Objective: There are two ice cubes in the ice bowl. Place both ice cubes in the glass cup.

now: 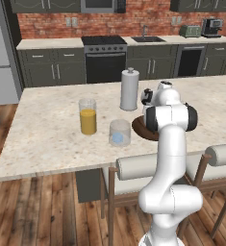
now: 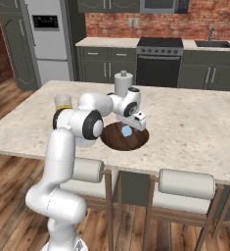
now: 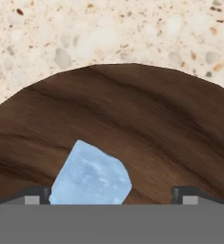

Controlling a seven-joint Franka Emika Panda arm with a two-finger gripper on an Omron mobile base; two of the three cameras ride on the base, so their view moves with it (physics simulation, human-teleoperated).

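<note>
The dark-brown ice bowl (image 2: pixel 111 138) sits on the island counter, partly behind my arm in the left base view (image 1: pixel 138 129). One pale-blue ice cube (image 3: pixel 90 176) lies in the bowl (image 3: pixel 132 119). My gripper (image 3: pixel 111 198) hangs low over the bowl, open, its tips on either side of the cube, which lies nearer the left tip. From the right base view the gripper (image 2: pixel 128 127) points down at this cube (image 2: pixel 126 131). Left of the bowl stands the glass cup (image 1: pixel 119 129) with another ice cube (image 1: pixel 118 138) inside it.
A taller glass of orange juice (image 1: pixel 88 116) stands left of the cup. A tall white canister (image 1: pixel 129 89) stands behind the bowl. Two padded stool backs (image 1: pixel 133 166) (image 2: pixel 185 182) line the counter's near edge.
</note>
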